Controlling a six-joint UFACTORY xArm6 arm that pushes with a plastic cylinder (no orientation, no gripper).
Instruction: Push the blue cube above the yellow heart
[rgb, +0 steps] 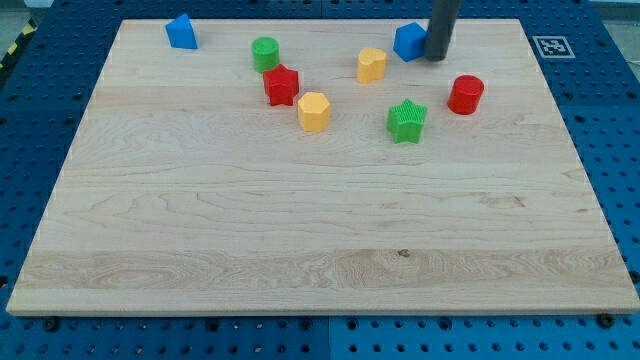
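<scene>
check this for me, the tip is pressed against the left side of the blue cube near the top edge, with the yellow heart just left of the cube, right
Not quite: in the camera view my tip is against the right side of the blue cube, not its left. The cube is near the top edge, with the yellow heart just left.

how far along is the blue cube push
Partly done, it looks. The blue cube already sits near the view's top, up and to the right of the yellow heart, with a small gap between them. In hand: my tip is against the cube's right side. Left: slide the cube a little toward the view's left so it sits directly above the heart.
</scene>
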